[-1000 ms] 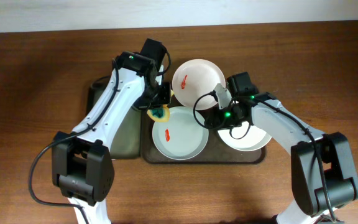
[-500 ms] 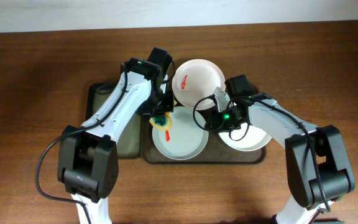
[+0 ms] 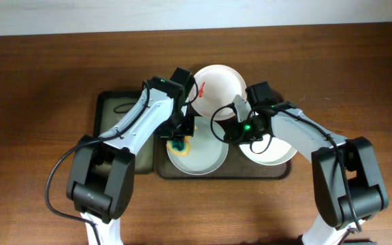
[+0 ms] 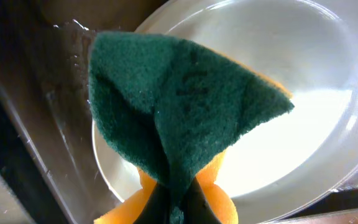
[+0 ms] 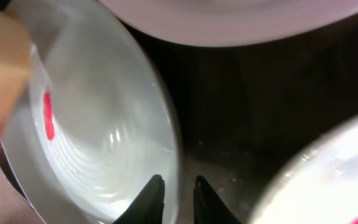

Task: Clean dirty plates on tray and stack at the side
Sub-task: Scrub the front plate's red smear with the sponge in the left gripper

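I am on the scrubbing step for plate 1 of 3. The left gripper [image 4: 178, 205] is clenched on a folded green-and-yellow sponge [image 4: 179, 106] and holds it over the 9 o'clock side of the pale bluish-green plate [image 4: 303, 124], which lies at 7 o'clock in the tray [image 3: 264, 171]. The right gripper [image 5: 179, 196] is still part open over that plate's rim at its 3 o'clock edge, to steady it as I judge.

The red smear [image 5: 48, 116] shows on the plate in the right wrist view, so the next move calls for pressing the sponge flat and wiping across that mark while the right side keeps the plate from sliding.

A white plate [image 3: 216, 82] at 12 o'clock carries its own smear and overhangs the tray rim. The second white plate [image 3: 278, 155], at 4 o'clock, is mostly under the right arm, so I cannot see whether it is dirty. From overhead the sponge hides the smear, and I cannot tell whether the sponge touches the plate yet.
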### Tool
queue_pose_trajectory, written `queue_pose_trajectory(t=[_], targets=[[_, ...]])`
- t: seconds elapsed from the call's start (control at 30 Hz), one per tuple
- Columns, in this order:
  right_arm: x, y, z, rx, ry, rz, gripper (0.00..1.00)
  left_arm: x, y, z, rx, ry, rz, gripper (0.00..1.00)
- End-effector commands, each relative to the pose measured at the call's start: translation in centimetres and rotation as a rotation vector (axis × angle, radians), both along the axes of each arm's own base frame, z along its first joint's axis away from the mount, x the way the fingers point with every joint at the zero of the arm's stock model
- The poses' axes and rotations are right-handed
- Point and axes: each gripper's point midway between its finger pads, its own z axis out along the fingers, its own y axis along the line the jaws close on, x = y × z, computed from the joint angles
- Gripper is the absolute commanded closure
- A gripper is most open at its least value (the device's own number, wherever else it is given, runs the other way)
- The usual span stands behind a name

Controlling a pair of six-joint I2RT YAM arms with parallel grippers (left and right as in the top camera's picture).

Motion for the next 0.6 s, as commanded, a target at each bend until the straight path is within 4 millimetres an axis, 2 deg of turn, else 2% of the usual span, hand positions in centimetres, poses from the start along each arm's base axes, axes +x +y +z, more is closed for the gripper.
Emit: queue_pose_trajectory(t=[0.0,0.13,0.23,0.3,0.33,0.37,0.57], targets=[[-0.7,1.1,-0.7,-0.019,-0.001,0.038,0.81,-0.1,0.2,-1.6,0.004,0.000,0.030,1.00],[-0.7,1.2,-0.8,-0.026,-0.005,0.042,0.81,0.1,0.1,-1.7,0.000,-0.008,0.035,1.00],[-0.7,1.2,-0.8,-0.028,-0.005,0.042,0.86,-0.3,0.0,-2.6,0.002,-0.007,0.029,1.00],[-0.7,1.1,-0.8,-0.028,-0.004,0.042,0.85,-0.2,0.0,-2.9,-0.002,-0.014,0.029,1.00],[-0.7,1.1,-0.8,-0.028,-0.005,0.042,0.80,-0.1,-0.1,-2.9,-0.004,-0.019,0.029,1.00],[-0.7,1.1,-0.8,-0.028,-0.005,0.042,0.70,0.1,-0.1,-2.9,-0.007,-0.025,0.029,1.00],[-0.7,0.9,-1.5,-0.043,-0.001,0.035,0.70,0.4,0.2,-2.9,0.011,-0.041,0.029,1.00]])
